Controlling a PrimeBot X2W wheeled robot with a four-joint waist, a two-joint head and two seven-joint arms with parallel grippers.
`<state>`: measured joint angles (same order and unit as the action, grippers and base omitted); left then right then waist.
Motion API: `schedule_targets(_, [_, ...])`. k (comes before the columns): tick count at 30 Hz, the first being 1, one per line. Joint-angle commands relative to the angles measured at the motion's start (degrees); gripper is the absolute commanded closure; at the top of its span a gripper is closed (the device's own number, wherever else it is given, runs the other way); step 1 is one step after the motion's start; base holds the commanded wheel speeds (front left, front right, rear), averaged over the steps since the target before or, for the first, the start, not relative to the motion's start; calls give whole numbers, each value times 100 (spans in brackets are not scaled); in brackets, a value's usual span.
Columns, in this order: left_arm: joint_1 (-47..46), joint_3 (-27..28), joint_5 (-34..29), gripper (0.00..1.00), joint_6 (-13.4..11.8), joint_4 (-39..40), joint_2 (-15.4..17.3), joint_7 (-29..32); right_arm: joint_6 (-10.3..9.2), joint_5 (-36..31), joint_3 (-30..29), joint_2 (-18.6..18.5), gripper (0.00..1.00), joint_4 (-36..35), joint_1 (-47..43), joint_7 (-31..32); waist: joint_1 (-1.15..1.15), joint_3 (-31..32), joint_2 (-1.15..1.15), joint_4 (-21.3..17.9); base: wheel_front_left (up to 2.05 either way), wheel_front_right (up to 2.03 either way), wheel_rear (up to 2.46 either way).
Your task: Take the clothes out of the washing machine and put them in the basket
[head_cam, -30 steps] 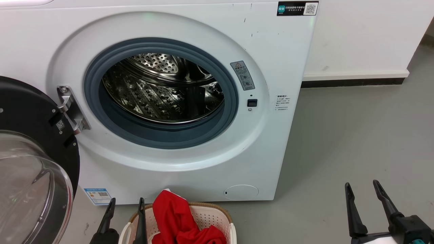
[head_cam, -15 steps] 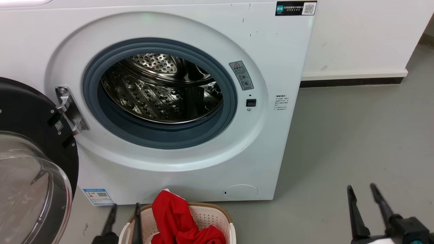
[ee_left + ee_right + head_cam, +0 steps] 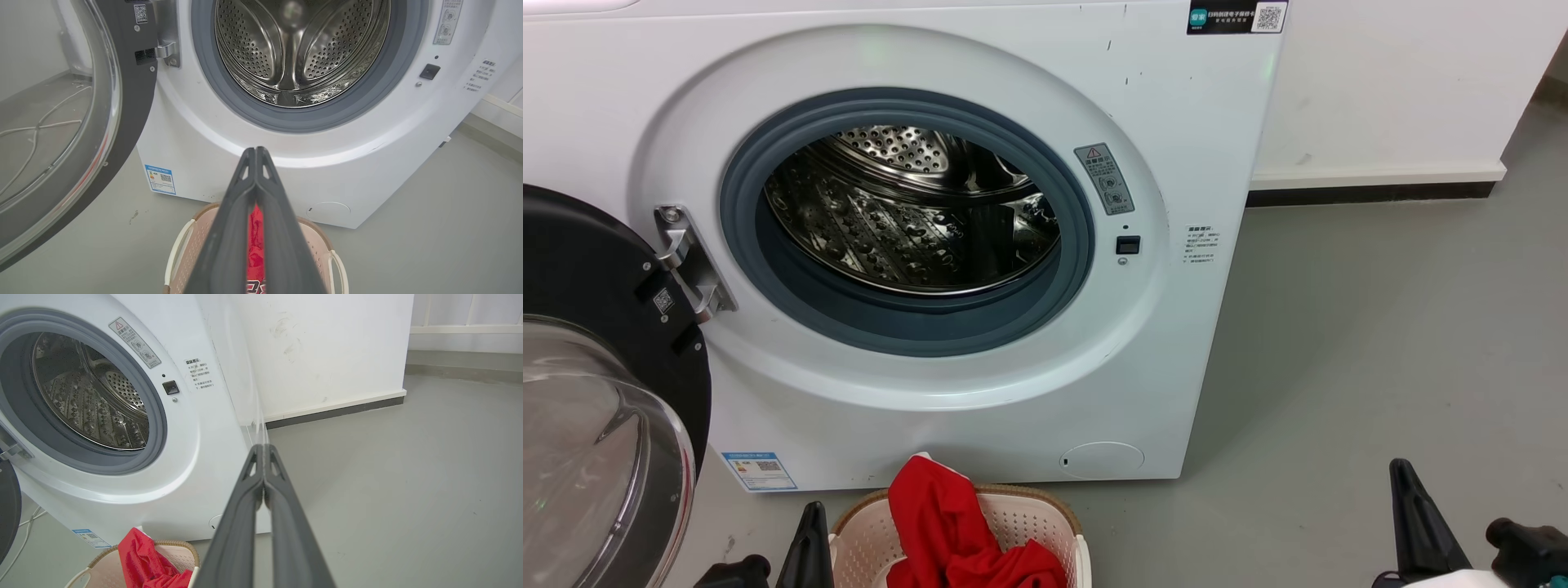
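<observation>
The white washing machine [image 3: 1176, 122] stands with its door [image 3: 596, 408] swung open to the left, and its steel drum [image 3: 907, 220] holds no fabric that I can see. On the floor just in front, the cream basket [image 3: 1029, 523] holds the red clothes [image 3: 939, 523], one fold poking up above the rim. My left gripper [image 3: 813, 513] is low beside the basket's left side, shut on nothing. Its wrist view shows the fingertips [image 3: 250, 157] pressed together above the basket [image 3: 192, 249]. At the lower right, over bare floor, my right gripper [image 3: 1403, 474] is shut and empty.
The glass door juts out on the left at gripper height. A white wall with a dark skirting [image 3: 1372, 196] runs behind the machine on the right. Grey floor [image 3: 1380, 343] lies to the right of the machine. Cables [image 3: 36, 130] lie on the floor behind the door.
Both grippers have gone from open to shut and have sunk lower in the head view. The clothes and the basket have stayed put.
</observation>
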<state>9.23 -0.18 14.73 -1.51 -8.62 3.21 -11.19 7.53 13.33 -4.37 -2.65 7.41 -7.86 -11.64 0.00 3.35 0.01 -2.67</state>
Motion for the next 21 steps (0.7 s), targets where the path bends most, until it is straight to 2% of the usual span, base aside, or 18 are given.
schedule_targets(1, [-166, 28, 185, 100, 27, 68, 11, 27, -1, 206, -14, -10, 100, -60, 199, 26, 0, -2, -1, 2, 0, 0, 0])
schedule_targets(21, [-537, 190, 2211, 100, 262, -78, 0, 480, -2, 2265, -66, -15, 100, 122, 542, 504, 0, -65, -1, 49, 0, 0, 0])
